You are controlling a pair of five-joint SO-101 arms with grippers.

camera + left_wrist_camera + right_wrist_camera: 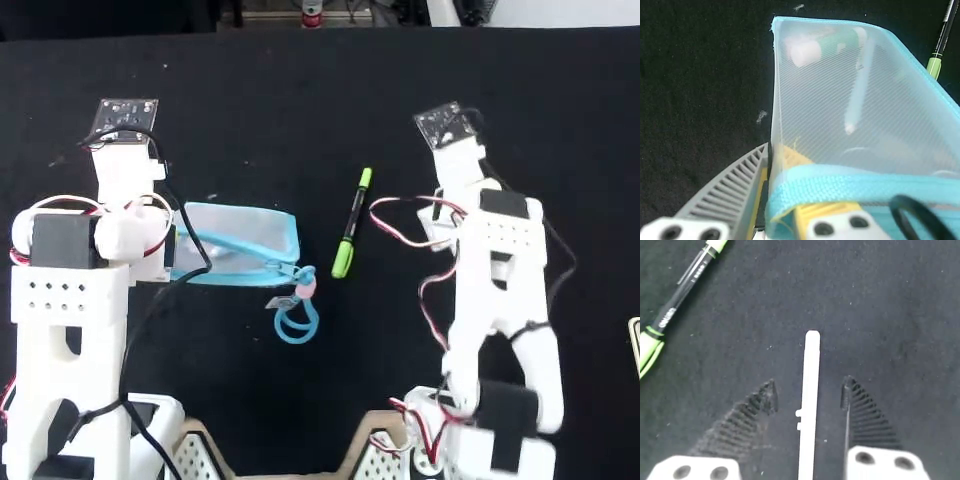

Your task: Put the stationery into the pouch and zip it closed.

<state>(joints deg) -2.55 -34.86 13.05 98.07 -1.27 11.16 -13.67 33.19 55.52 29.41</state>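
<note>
A light-blue mesh pouch (240,240) lies left of centre, its zip pull with a pink bead and blue ring (297,310) at its right end. My left gripper (173,252) is shut on the pouch's left end. In the left wrist view the gripper (776,152) clamps the pouch (865,125) at its zipper band. A white cylinder (805,50) and a white stick (856,107) show through the mesh. A black and green pen (350,225) (939,50) (675,310) lies on the table right of the pouch. Right of the pen, my right gripper (809,387) is open over a thin white bar on the cloth. The bar (811,375) runs between its fingers and touches neither.
The black tablecloth (300,120) covers the whole table. The right arm (495,300) stands right of the pen. A pale object (635,350) sits at the right edge. White perforated parts (200,455) lie along the near edge.
</note>
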